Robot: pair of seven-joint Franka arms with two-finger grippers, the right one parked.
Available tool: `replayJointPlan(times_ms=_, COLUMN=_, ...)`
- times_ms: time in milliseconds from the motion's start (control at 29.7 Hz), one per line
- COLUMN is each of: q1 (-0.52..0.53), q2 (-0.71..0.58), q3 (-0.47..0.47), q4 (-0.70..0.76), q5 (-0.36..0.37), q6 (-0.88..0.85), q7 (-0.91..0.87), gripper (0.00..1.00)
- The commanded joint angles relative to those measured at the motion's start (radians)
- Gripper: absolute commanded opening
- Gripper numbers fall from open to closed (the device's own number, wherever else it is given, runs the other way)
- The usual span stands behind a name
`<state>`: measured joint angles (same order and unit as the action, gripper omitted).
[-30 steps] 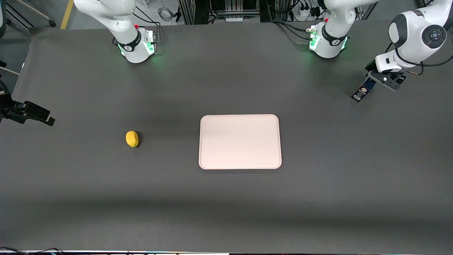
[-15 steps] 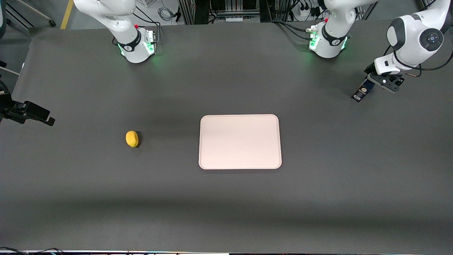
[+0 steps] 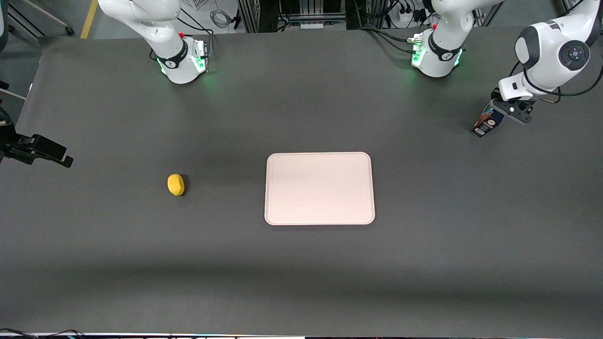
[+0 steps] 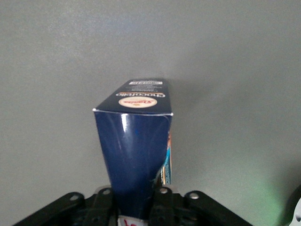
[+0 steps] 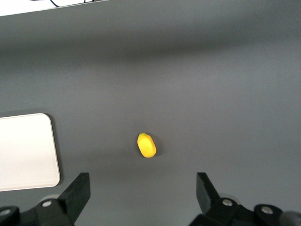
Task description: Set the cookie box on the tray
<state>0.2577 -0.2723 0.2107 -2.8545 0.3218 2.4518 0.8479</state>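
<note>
The left arm's gripper (image 3: pixel 505 112) was positioned toward the working arm's end of the desk (image 3: pixel 301 273), farther from the front camera than the tray (image 3: pixel 320 188) and well apart from it. The gripper was pinching the cookie box (image 3: pixel 487 122); in the left wrist view the two fingers (image 4: pixel 104 205) pressed against opposite sides of the dark navy carton (image 4: pixel 136 155) close to one of its ends. The box was tilted, with its free end pointing down toward the desk; whether that end touched the surface could not be determined. That end face carried an oval white-and-red logo and a small pale label. One narrow side showed coloured printing. The pale pink tray lay flat near the middle of the desk, with nothing on it. A small yellow lemon-shaped object (image 3: pixel 175 184) rested on the desk beside the tray, toward the parked arm's end, apart from the tray's rim; the right wrist view showed the same object (image 5: pixel 147 145) near one rounded corner of the tray (image 5: pixel 28 150).
</note>
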Motion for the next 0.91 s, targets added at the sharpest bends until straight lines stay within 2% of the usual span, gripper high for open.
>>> replayJointPlan(times_ms=0, q1=0.017, q2=-0.077, q3=-0.007, q4=0.009, q5=0.003, q6=-0.08, q7=0.006, gripper=0.23)
replayJointPlan(times_ms=236, q1=-0.006, q2=-0.088, q3=-0.014, q4=0.196, q5=-0.046, q6=-0.305, q7=0.008, gripper=0.23)
replayJointPlan(times_ms=404, q1=-0.043, q2=-0.093, q3=-0.017, q4=0.378, q5=-0.116, q6=-0.48, q7=0.008, gripper=0.23)
replayJointPlan(times_ms=606, q1=-0.064, q2=-0.084, q3=-0.023, q4=0.602, q5=-0.158, q6=-0.686, q7=-0.004, gripper=0.23)
replayJointPlan(times_ms=740, q1=-0.071, q2=-0.079, q3=-0.033, q4=0.717, q5=-0.173, q6=-0.789, q7=-0.058, gripper=0.23)
replayJointPlan(times_ms=875, q1=-0.083, q2=-0.058, q3=-0.08, q4=0.836, q5=-0.179, q6=-0.891, q7=-0.177, gripper=0.23)
